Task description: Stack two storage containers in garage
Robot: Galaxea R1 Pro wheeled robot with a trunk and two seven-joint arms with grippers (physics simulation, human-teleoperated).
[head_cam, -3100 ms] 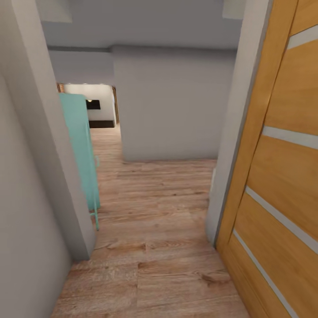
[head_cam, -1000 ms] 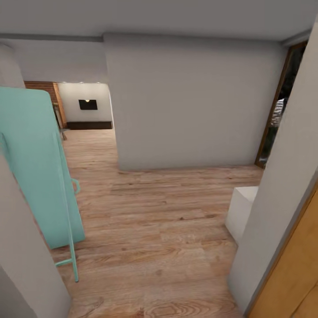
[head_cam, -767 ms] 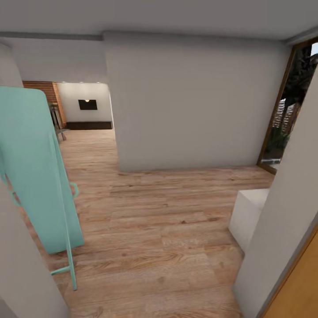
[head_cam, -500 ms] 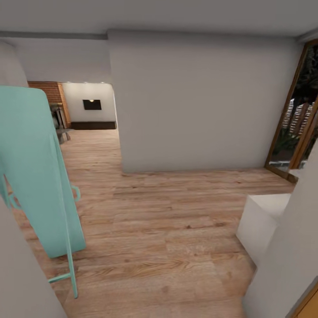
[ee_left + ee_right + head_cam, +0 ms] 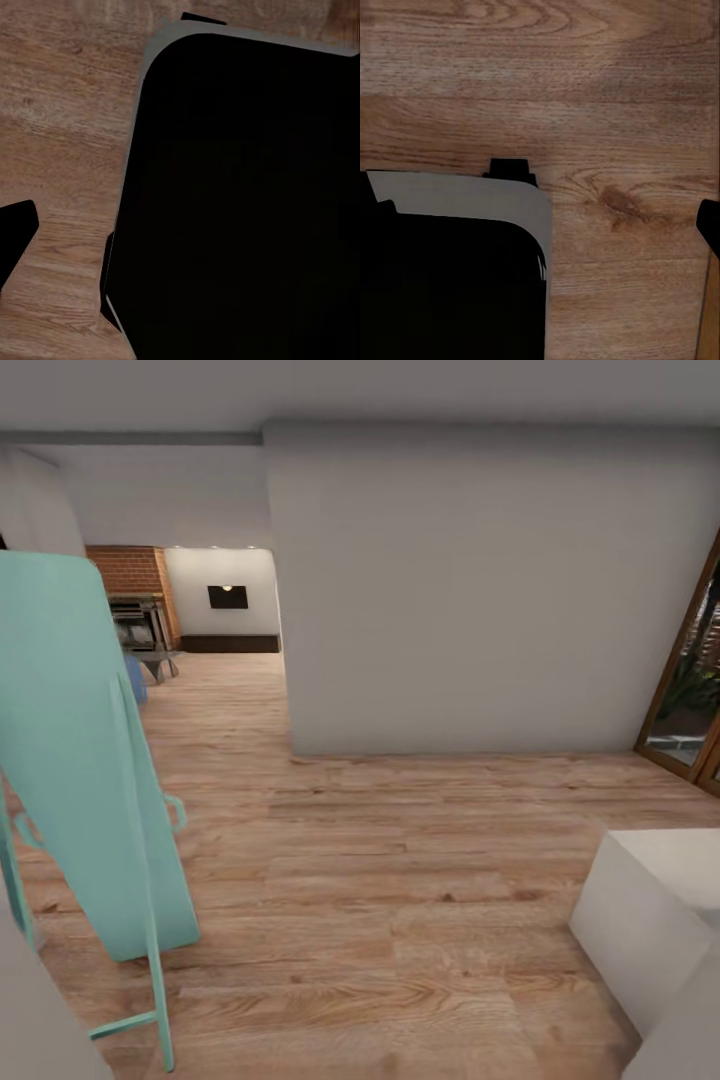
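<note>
The two storage containers and the garage are out of view. I am in a hallway with a light wood-plank floor (image 5: 400, 880). In the left wrist view my left gripper (image 5: 180, 247) hangs over these planks, one dark fingertip (image 5: 15, 232) at the picture's edge and nothing held. My right gripper (image 5: 540, 232) hangs the same way, one fingertip (image 5: 711, 225) at the edge, with bare planks beneath. My black base (image 5: 240, 202) lies under both wrists.
A teal folded board on thin legs (image 5: 80, 760) leans close at the left. A white block (image 5: 650, 910) stands near at the right. A grey wall (image 5: 480, 590) faces me. A passage (image 5: 220, 670) on its left leads to a far room with a brick wall (image 5: 125, 570). A wood-framed glass door (image 5: 690, 690) is at the far right.
The camera has advanced through the doorway: the orange wooden door and grey frame have slid out of view at the right, and the teal board, white block and glass door have come nearer.
</note>
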